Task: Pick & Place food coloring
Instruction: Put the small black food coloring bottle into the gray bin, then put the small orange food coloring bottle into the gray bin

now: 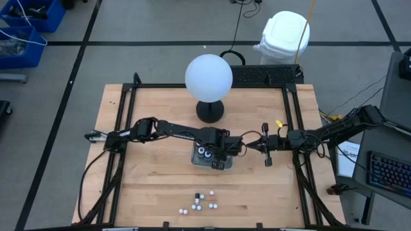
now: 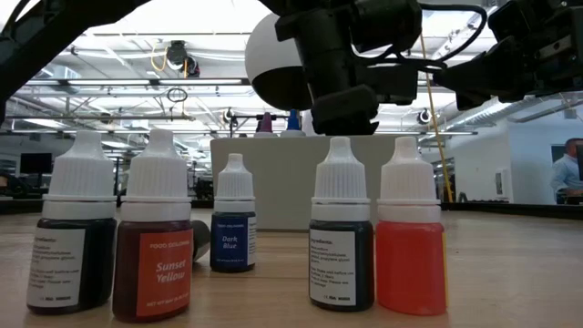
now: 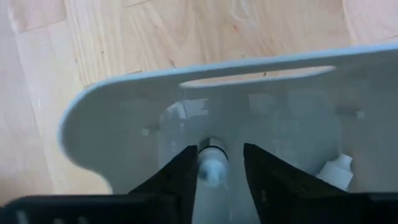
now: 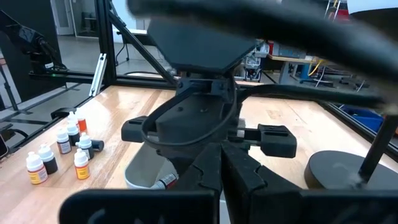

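Note:
The food coloring stands in two groups. Several tiny white-topped bottles (image 1: pixel 202 200) stand near the table's near edge; in the low view they fill the front, among them a "Sunset Yellow" bottle (image 2: pixel 155 241) and an orange one (image 2: pixel 412 246). Two dark round bottles (image 1: pixel 205 153) sit in the grey tray (image 1: pixel 198 160) at mid-table. My left gripper (image 1: pixel 216 156) hangs over the tray, open, with a white-capped bottle (image 3: pixel 212 167) between its fingers. My right gripper (image 1: pixel 246 144) waits just right of the tray, shut (image 4: pixel 221 163). My left gripper comes at the bottle's white cap (image 3: pixel 211 177) from above, pointing down into the tray. One finger (image 3: pixel 183 177) lies against the cap, while a gap shows beside the other finger (image 3: pixel 261 180). The bottle is not held.
A big white globe (image 1: pixel 209 76) on a black base (image 1: pixel 210 111) stands behind the tray toward the far edge. A black frame (image 1: pixel 122 122) runs along the table's left, right and far sides. Bare wood lies between the tray and the near bottles.

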